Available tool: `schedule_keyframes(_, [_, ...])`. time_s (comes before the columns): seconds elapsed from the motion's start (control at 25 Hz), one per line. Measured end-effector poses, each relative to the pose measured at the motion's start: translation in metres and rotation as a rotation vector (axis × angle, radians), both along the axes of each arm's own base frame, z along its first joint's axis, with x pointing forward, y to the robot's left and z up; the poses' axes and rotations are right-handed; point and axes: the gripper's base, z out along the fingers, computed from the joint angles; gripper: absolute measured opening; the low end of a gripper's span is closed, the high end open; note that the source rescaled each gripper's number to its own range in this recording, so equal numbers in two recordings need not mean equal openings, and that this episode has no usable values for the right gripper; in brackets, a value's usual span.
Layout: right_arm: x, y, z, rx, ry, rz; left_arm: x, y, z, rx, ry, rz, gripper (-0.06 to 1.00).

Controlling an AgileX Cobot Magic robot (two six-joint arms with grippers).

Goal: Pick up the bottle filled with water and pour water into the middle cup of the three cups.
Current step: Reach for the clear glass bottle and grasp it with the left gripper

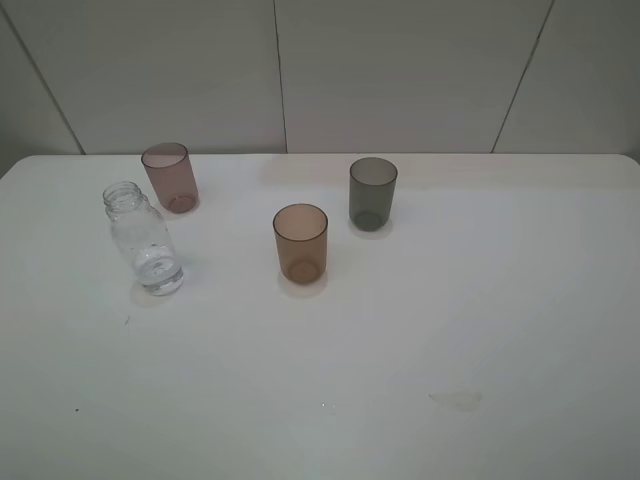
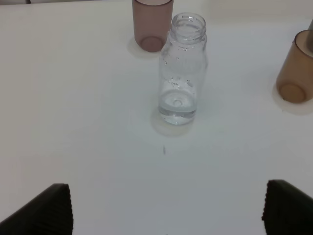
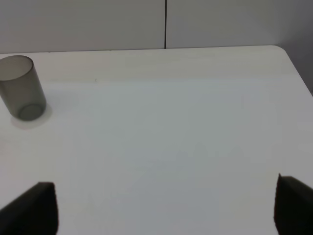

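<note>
Left gripper [image 2: 168, 209] jaws stand wide apart and empty, facing the bottle [image 2: 182, 73], upright near the surface's left edge. Advance straight, close on the mid-body below the shoulders, keep it upright: no cap. The middle cup [image 1: 300, 243] stands near the surface's middle. Right gripper [image 3: 164, 203] jaws also apart

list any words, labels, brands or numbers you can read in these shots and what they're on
Nothing legible in any view.
Faint raised marks on the side of the small clear plastic bottle, seen from the left wrist: too small and blurred to read.
No print shows on the pinkish-mauve plastic tumbler, the amber-brown plastic tumbler, the smoky dark-grey plastic tumbler or the white table.
</note>
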Motion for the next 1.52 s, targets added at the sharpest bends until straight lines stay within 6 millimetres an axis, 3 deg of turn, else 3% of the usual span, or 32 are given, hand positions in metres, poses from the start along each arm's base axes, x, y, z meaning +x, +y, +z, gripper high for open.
schedule_keyframes(1.52, [0.0000,0.0000,0.0000,0.000,0.000,0.000,-0.0003,-0.0010,0.0002,-0.004,-0.001,-0.042,0.99])
